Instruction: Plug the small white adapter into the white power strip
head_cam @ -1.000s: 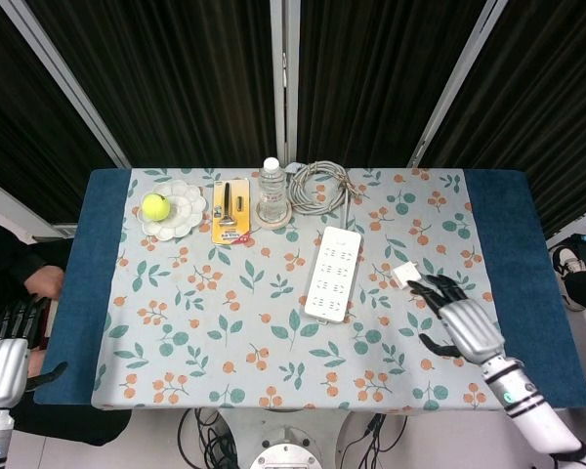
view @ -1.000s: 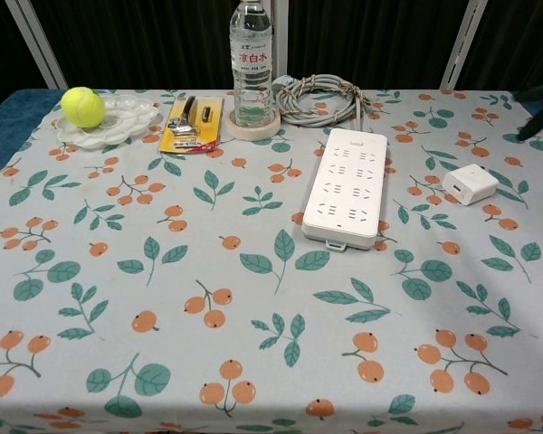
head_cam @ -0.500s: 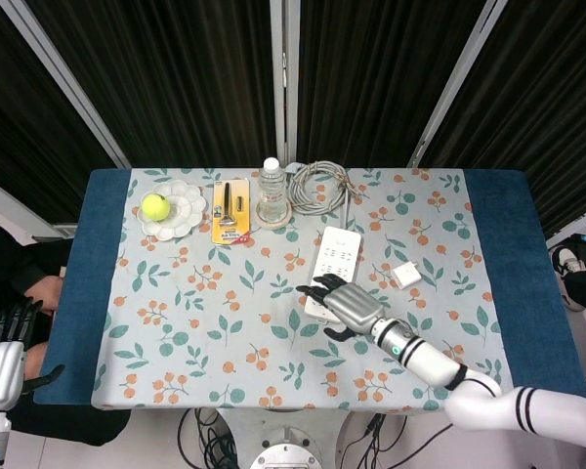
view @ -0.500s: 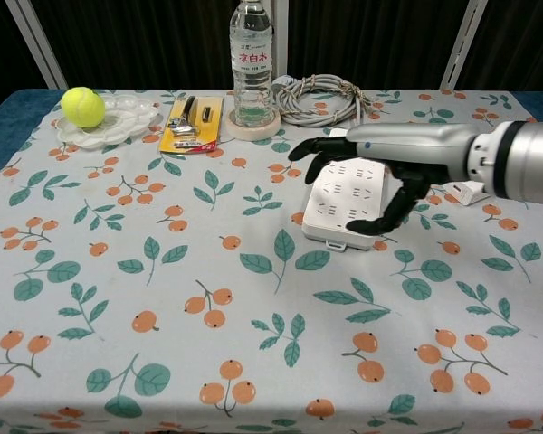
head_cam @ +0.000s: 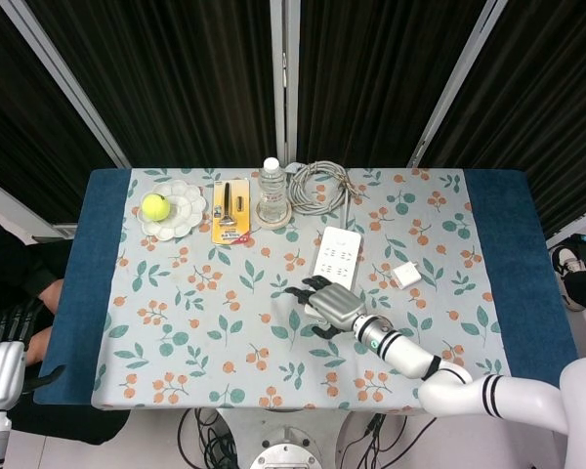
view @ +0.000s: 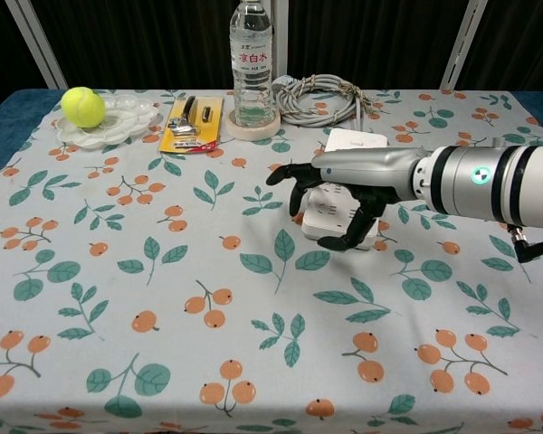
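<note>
Floral cloth covers our table (head_cam: pixel 225 322); our right hand (view: pixel 330 194) hovers spread and empty over the near end of the white power strip (head_cam: pixel 336 256), while the small white adapter (head_cam: pixel 406 275) lies untouched beside it, so grasping comes next

Both views are evenly and brightly lit from above, with the dark curtains behind left almost black; the floral cloth on the worktop (view: pixel 163 271) reads crisp and well exposed; shadows are soft and short, a faint one lying under the right robot hand (view: pixel 330 199) in the chest view; its silver forearm carries a pale sheen without harsh glare; the water bottle (view: pixel 252 59) shows small highlights; the head view is sharp at centre, and the straight frame bars splay outward toward its edges.
</note>
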`<state>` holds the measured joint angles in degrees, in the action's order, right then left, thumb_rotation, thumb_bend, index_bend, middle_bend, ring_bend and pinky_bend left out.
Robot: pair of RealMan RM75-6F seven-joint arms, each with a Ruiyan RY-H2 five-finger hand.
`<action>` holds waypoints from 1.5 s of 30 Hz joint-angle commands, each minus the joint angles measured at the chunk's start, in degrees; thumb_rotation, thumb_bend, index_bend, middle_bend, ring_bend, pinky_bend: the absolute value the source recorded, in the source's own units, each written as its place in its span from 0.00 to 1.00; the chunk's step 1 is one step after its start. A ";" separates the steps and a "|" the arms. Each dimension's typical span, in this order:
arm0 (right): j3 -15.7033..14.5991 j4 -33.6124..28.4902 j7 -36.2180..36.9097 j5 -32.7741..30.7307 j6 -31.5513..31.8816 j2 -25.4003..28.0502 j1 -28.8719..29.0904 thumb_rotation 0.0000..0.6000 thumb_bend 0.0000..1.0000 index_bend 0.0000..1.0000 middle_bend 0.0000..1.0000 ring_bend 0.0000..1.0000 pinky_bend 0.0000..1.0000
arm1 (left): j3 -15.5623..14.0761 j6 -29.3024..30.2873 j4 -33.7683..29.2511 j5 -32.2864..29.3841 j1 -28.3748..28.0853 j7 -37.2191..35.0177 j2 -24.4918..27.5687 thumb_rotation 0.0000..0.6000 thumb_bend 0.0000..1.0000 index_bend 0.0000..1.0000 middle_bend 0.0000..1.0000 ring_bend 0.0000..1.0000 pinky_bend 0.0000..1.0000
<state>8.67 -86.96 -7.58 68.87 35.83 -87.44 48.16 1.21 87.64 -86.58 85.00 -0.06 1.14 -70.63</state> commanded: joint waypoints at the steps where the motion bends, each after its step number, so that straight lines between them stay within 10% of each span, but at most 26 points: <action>1: -1.30 -1.17 -1.07 0.34 1.30 1.40 -0.75 1.00 0.31 0.05 0.27 0.00 0.00 | 0.03 0.00 0.26 0.28 -0.15 -0.28 -0.23 1.00 0.08 0.07 0.00 0.00 0.00; 20: -4.29 -5.09 4.71 9.95 17.82 7.88 -9.03 1.00 0.27 0.07 0.22 0.00 0.00 | -0.10 1.28 0.69 0.98 0.35 -0.63 -0.66 1.00 0.08 0.07 0.00 0.00 0.00; 30: -5.09 6.51 6.20 9.41 25.34 7.22 -15.25 1.00 0.06 0.25 0.26 0.03 0.00 | -0.16 1.21 0.60 0.90 0.47 -0.46 -0.69 1.00 0.08 0.07 0.00 0.00 0.00; 45: -4.03 31.79 12.48 11.65 27.29 -6.54 -15.54 1.00 0.04 0.48 0.36 0.09 0.00 | -0.40 1.40 -0.39 0.63 0.95 0.19 -0.43 1.00 0.08 0.07 0.00 0.00 0.00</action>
<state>4.36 -57.94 2.91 79.88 62.58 -91.82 32.81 0.82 89.04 -86.97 85.63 0.89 1.32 -71.06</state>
